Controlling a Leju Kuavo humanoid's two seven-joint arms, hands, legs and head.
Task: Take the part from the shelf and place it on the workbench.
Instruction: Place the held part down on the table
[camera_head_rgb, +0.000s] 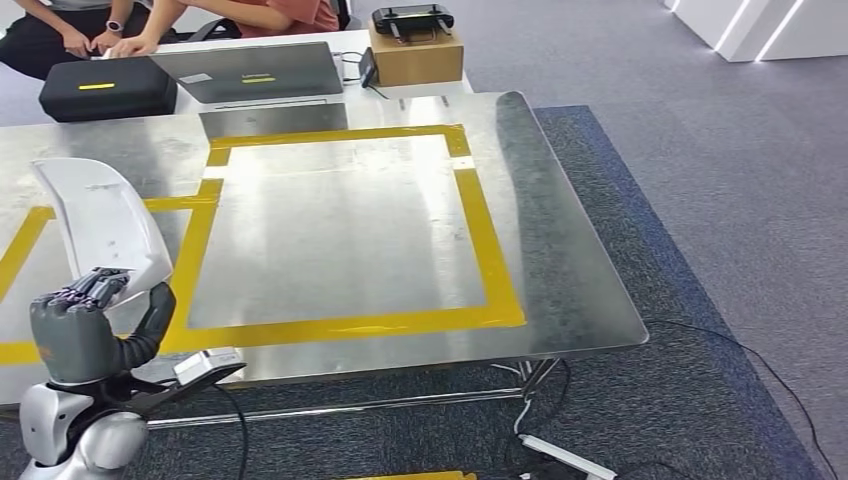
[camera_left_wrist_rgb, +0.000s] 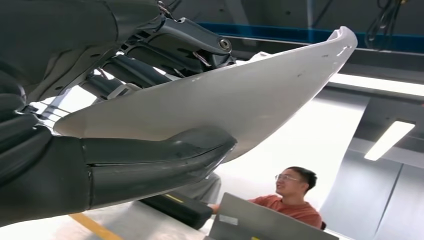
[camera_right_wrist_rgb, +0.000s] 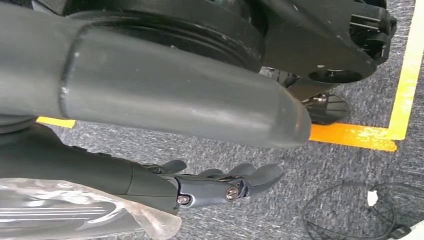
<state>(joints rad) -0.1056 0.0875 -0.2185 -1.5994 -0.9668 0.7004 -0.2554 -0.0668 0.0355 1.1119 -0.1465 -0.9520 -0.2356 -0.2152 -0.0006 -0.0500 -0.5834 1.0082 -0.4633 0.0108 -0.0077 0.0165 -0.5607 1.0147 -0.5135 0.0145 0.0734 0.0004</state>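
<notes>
While the left hand (camera_head_rgb: 85, 335) grips the white part (camera_head_rgb: 105, 225) at lower left, its long axis rises up-frame over the workbench (camera_head_rgb: 560, 250). The right hand (camera_right_wrist_rgb: 220, 185) hangs with fingers loosely apart, holding nothing.

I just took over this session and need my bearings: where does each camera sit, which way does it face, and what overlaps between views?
Head view: high on the body, looking forward and down at the metal workbench; left hand gripping the white part.
Left wrist view: behind the left hand, looking up past the white part toward a seated person.
Right wrist view: arm hanging, facing the carpet; right hand holds nothing.
Shared: head and left wrist views both show the part and the laptop.
</notes>
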